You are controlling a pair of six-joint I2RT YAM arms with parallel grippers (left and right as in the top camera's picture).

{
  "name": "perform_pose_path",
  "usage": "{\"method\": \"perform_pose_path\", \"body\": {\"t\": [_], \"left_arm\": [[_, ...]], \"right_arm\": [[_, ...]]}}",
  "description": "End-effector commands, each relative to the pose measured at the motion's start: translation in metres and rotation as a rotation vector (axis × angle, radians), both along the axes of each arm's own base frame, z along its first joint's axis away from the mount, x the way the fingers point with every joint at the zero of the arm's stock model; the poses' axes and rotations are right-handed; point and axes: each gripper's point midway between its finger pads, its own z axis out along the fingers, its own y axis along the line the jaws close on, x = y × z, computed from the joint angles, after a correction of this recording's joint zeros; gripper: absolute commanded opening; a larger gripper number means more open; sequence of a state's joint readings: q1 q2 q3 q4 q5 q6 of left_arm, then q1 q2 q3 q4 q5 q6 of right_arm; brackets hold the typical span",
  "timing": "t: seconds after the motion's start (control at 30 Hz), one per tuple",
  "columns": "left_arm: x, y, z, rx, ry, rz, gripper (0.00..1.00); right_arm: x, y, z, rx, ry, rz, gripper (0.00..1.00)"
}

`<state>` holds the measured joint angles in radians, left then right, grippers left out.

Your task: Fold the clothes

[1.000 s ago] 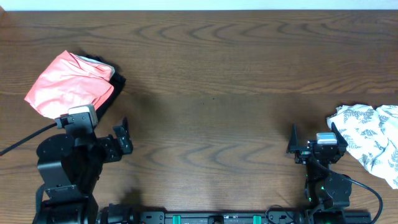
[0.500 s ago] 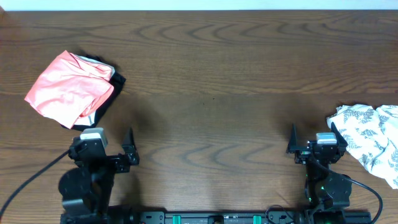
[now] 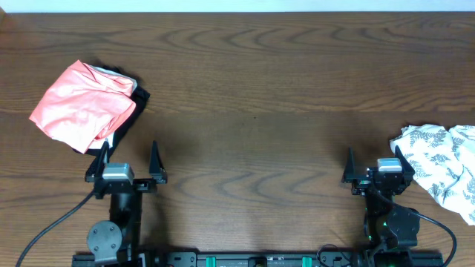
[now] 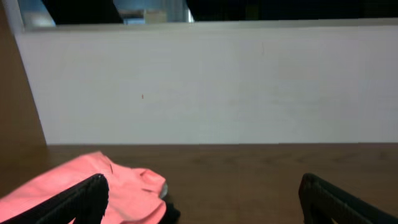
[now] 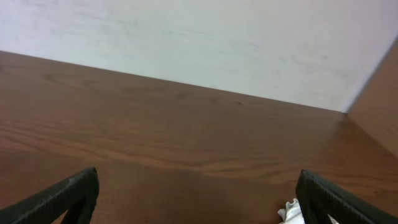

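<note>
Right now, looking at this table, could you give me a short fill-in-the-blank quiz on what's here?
1. The garment near the left arm's fingers is ____ in colour.
2. The crumpled white cloth near the right arm's fingers has a grey ____ print.
3. Both pairs of fingers stand wide ____, holding nothing.
4. Both fabrics lie on a brown ____ table.
Missing words: pink; leaf; open; wooden.

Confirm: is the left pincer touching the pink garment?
No. Overhead, one finger of the left pincer borders the pink garment, but the pincer is well above it.
</note>
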<state>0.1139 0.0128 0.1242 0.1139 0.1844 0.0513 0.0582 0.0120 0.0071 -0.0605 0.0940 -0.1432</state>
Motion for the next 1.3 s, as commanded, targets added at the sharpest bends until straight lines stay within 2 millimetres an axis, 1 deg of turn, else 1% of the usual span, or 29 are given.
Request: {"method": "perform_pose_path", "body": {"t": [0.0, 0.13, 0.23, 0.33, 0.5, 0.63, 1.27], "left_arm": [[0.004, -0.002, -0.017, 0.032, 0.007, -0.007, 0.98], [0.010, -0.003, -0.045, -0.021, 0.063, -0.024, 0.98], [0.010, -0.007, -0.068, -0.041, 0.160, -0.037, 0.98], [0.010, -0.009, -0.077, -0.044, 0.195, -0.046, 0.98], [0.010, -0.009, -0.082, -0.047, 0.216, -0.046, 0.98], [0.008, -0.009, -0.097, -0.053, 0.278, -0.045, 0.98], [0.008, -0.009, -0.096, -0.053, 0.272, -0.045, 0.98]], "right_arm": [[0.000, -0.002, 0.000, -0.008, -0.001, -0.007, 0.99], [0.000, -0.002, 0.000, -0.008, -0.001, -0.008, 0.99], [0.000, -0.002, 0.000, -0.008, -0.001, -0.007, 0.99], [0.000, -0.002, 0.000, -0.008, -0.001, -0.007, 0.99], [0.000, -0.002, 0.000, -0.008, -0.001, -0.007, 0.99], [0.000, -0.002, 0.000, -0.008, -0.001, -0.007, 0.99], [0.000, -0.002, 0.000, -0.008, -0.001, -0.007, 0.99]]}}
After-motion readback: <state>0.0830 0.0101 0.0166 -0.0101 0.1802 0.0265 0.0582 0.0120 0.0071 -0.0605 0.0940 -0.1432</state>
